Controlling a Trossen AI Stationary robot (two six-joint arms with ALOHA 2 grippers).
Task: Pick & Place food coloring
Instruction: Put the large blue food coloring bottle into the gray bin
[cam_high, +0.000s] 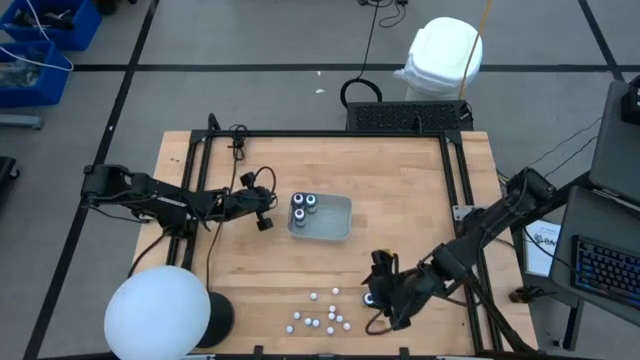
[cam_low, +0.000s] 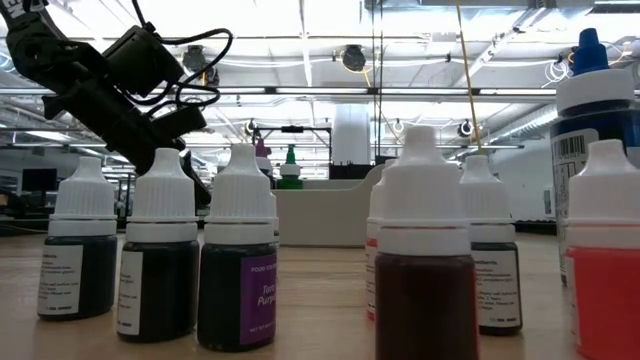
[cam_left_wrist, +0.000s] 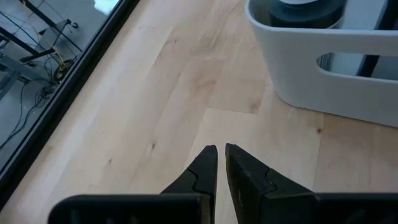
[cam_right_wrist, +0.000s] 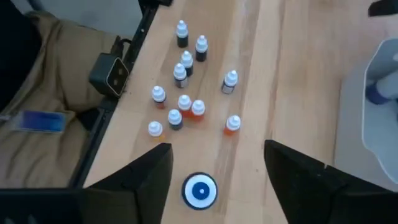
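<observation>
While two capped bottles of food coloring stood upright in the far-left corner of a pale tray at mid-table, a third, its blue-and-white cap facing up, stood on the wooden table between the spread fingers of the right gripper, which touched nothing. A cluster of small white-capped dropper bottles sat near the table's front edge, just left of that gripper; the low view showed them upright with dark, purple and red contents. The left gripper hovered just beside the tray's left wall, its fingers nearly pressed together and empty. A white dome lamp stood at the front-left corner.
</observation>
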